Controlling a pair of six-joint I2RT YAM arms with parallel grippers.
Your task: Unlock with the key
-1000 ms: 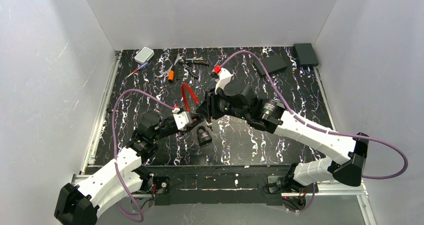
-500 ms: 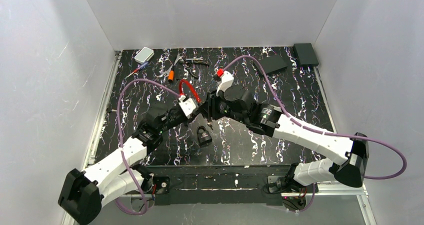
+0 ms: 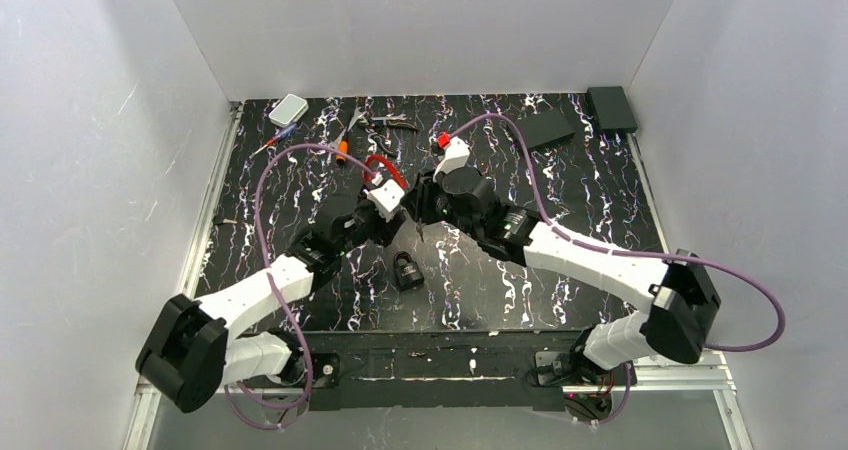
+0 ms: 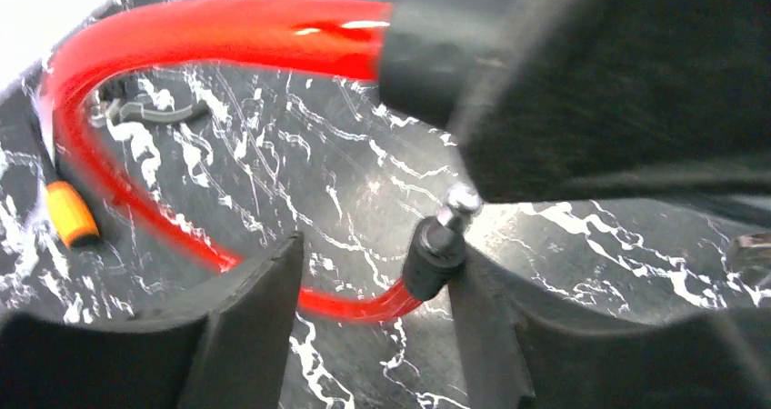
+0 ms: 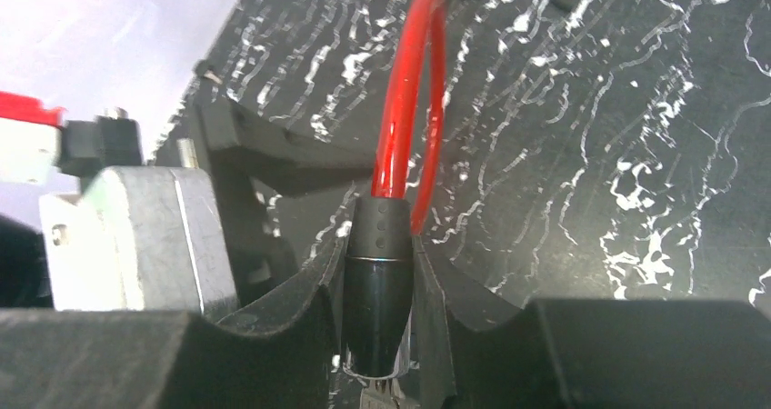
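A red cable lock [image 3: 385, 166] is lifted at mid-table. My right gripper [image 5: 377, 245] is shut on its black barrel [image 5: 377, 300], and a metal key [image 5: 380, 394] sticks out of the barrel's near end. In the left wrist view the red cable [image 4: 227, 27] loops round to its free end, a black collar with a metal pin [image 4: 438, 242]. That pin stands outside the barrel [image 4: 436, 54] and rests against the right finger of my left gripper [image 4: 375, 250], which is open. In the top view my left gripper [image 3: 394, 214] and right gripper [image 3: 420, 206] meet nose to nose.
A small black padlock [image 3: 406, 269] lies just in front of the grippers. Along the back are a white box [image 3: 288, 109], an orange-handled screwdriver [image 3: 342, 150], pliers [image 3: 386, 122] and two black boxes [image 3: 548, 127] [image 3: 611, 108]. White walls enclose three sides.
My left arm has swung up from beside the padlock to the cable lock, and its jaws have opened. The right gripper has shifted slightly back, still holding the barrel.
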